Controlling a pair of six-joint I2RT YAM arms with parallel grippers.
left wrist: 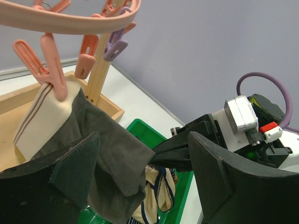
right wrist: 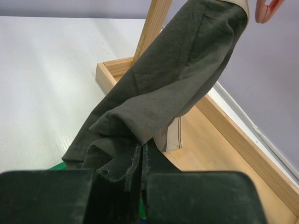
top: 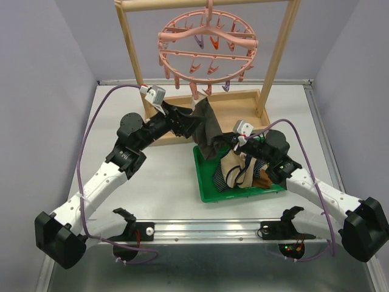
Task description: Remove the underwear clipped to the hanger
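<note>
The pink round hanger (top: 206, 45) hangs from the wooden frame, its clips dangling. One pink clip (left wrist: 52, 70) still pinches the beige waistband of a dark brown-grey underwear (left wrist: 112, 149), which stretches slantwise down toward the tray. My right gripper (top: 226, 141) is shut on that underwear's lower hem (right wrist: 140, 158), pulling it taut. My left gripper (top: 187, 123) is open just below the clip, its fingers (left wrist: 65, 172) standing either side of the cloth without pinching it. In the left wrist view the right gripper's fingers (left wrist: 187, 149) show, pressed together on the cloth's corner.
A green tray (top: 199, 176) below the right gripper holds several loose underwear (top: 240, 170), beige and striped. The tall wooden frame (top: 129, 55) stands on a shallow wooden base (top: 246, 103) behind both grippers. Grey walls enclose the white table.
</note>
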